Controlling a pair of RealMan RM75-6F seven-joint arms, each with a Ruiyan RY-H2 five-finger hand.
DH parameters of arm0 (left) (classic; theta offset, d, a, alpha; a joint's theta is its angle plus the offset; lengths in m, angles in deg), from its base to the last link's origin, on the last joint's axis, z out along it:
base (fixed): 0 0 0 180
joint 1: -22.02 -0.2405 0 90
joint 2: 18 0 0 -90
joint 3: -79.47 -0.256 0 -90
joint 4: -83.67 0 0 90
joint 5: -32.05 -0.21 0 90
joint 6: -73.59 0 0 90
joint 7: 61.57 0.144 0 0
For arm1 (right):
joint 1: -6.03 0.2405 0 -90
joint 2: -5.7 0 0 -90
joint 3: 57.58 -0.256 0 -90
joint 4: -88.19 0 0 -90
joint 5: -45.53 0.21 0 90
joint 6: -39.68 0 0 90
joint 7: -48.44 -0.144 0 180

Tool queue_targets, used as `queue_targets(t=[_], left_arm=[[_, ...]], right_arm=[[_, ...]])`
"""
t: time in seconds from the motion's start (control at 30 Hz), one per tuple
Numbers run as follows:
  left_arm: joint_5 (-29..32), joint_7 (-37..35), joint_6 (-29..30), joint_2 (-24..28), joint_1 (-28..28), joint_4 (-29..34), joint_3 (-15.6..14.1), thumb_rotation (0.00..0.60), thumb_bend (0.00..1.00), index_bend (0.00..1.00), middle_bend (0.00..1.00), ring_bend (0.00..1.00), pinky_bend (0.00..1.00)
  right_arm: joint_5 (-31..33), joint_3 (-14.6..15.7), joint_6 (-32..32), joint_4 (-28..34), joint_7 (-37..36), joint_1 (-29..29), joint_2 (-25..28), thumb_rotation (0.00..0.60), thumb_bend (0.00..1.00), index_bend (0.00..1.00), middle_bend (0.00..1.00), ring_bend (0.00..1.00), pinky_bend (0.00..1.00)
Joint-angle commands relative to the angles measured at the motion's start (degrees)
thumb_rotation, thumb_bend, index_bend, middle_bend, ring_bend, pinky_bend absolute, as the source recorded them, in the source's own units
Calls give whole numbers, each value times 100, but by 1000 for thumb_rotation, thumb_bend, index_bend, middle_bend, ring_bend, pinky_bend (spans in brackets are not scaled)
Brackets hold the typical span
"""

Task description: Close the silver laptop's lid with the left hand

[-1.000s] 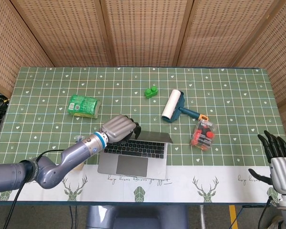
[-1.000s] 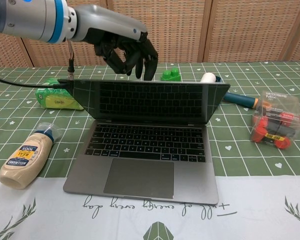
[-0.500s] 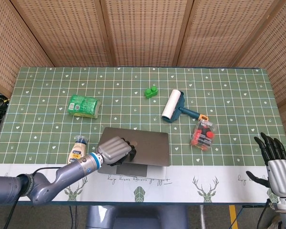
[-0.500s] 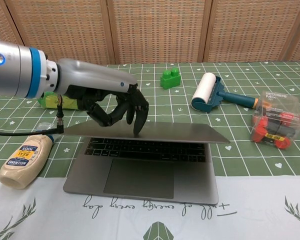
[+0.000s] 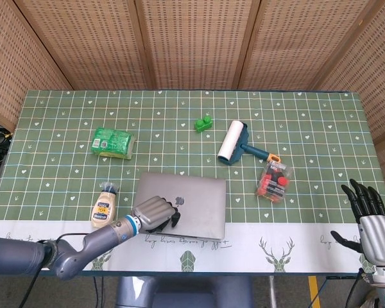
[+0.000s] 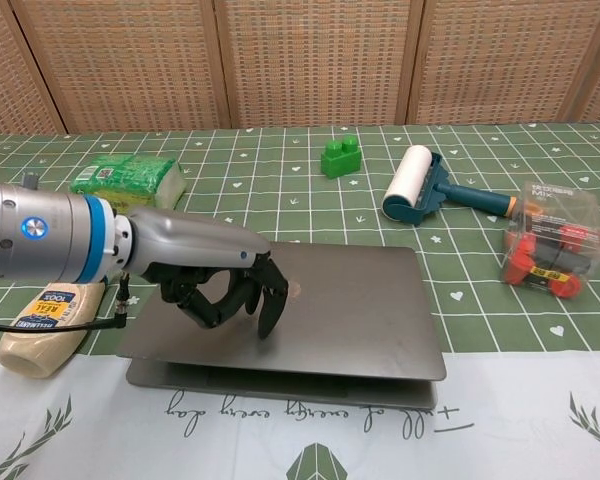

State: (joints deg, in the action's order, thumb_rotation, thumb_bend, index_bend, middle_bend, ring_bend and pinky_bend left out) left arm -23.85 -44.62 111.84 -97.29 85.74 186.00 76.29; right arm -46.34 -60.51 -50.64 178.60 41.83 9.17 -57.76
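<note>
The silver laptop point(image 5: 192, 204) point(image 6: 350, 310) lies near the table's front edge with its lid almost flat on the base; a thin gap still shows along the front in the chest view. My left hand point(image 5: 155, 212) point(image 6: 225, 287) rests on the lid's front left part, fingers curled down and pressing on the metal, holding nothing. My right hand point(image 5: 371, 221) hangs off the table's right front corner, fingers spread and empty; the chest view does not show it.
A mayonnaise bottle point(image 5: 104, 206) point(image 6: 48, 325) lies left of the laptop. A green packet point(image 5: 113, 142) point(image 6: 128, 177) lies behind and left; a green brick point(image 5: 203, 122) point(image 6: 341, 157), a lint roller point(image 5: 236, 144) point(image 6: 425, 188) and a clear box of red items point(image 5: 273, 181) point(image 6: 553, 245) lie behind and right.
The lid went from upright to nearly flat. My left hand came down and toward the front edge with it. The right hand barely moved.
</note>
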Motion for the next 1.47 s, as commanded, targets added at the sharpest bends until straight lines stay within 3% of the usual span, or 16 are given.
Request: queue_targets(t=[0.03,0.37,0.47,0.57,0.7,0.83,1.17,1.47], left_arm=[[87,91,-32,-154,-10,-132,-70,600,1000,451,350,314,320],[198,222,14,-303,-70,-227,-139,600,1000,444,348,314,318],[147,152,151,-259,-167,-176,-101,600,997,398,305,293,298],[-23,-4,488,-110,-376,-26,-16,600,835,285,183,189,249],[-444,-175,1355,298,-878,353,7,600,496,123,10,21,80],[-1072,15,2751,604,-1672,582,-193,600,341,11,0,0,0],[-2102,356,5402,465,-3577,-160,-866,600,271,0,0,0,0],[-2330,-283,6277,285,-4604,-1044,-961,600,199,0,0,0,0]], right_arm=[[17,2,20,5,12,2,4,600,44,0,0,0,0],[-18,24,14,74,75,-7,31,600,44,0,0,0,0],[-57,42,-13,91,109,-20,31,600,44,0,0,0,0],[-19,36,22,92,113,-13,31,600,44,0,0,0,0],[-2,22,25,109,122,-9,39,600,44,0,0,0,0],[70,0,62,87,107,-4,32,600,44,0,0,0,0],[321,-69,337,-77,258,102,-113,600,43,0,0,0,0],[235,-20,369,-136,516,138,-275,600,44,0,0,0,0]])
